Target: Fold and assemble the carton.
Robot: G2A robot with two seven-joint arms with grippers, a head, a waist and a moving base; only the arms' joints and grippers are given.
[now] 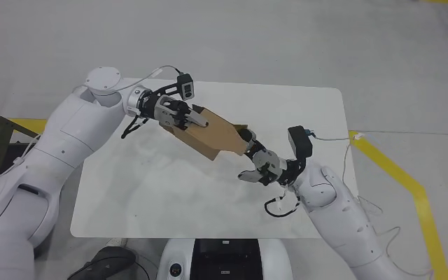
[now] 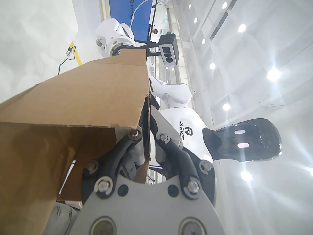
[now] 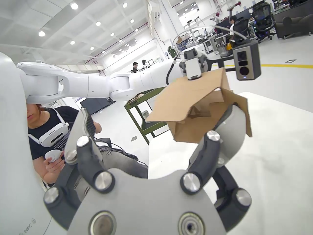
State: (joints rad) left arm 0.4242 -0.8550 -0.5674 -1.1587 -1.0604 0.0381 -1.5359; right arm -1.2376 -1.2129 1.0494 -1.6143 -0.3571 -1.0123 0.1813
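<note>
A brown carton [image 1: 213, 133] is held tilted above the white table [image 1: 301, 112], its open end with loose flaps toward my right arm. My left gripper [image 1: 183, 115] is shut on the carton's far wall; in the left wrist view its fingers [image 2: 137, 135] pinch the cardboard edge [image 2: 97, 94]. My right gripper [image 1: 252, 162] stands open at the carton's open end. In the right wrist view one finger [image 3: 232, 123] rests against a side flap of the carton [image 3: 195, 99], while the other finger [image 3: 85, 123] hangs free, well apart. The left gripper [image 3: 193, 69] grips the carton's top far end.
The table has bare room in front of and behind the carton. A green cart [image 3: 144, 121] stands on the floor past the table's edge. A cable [image 1: 336, 138] trails from the right wrist over the table's right side.
</note>
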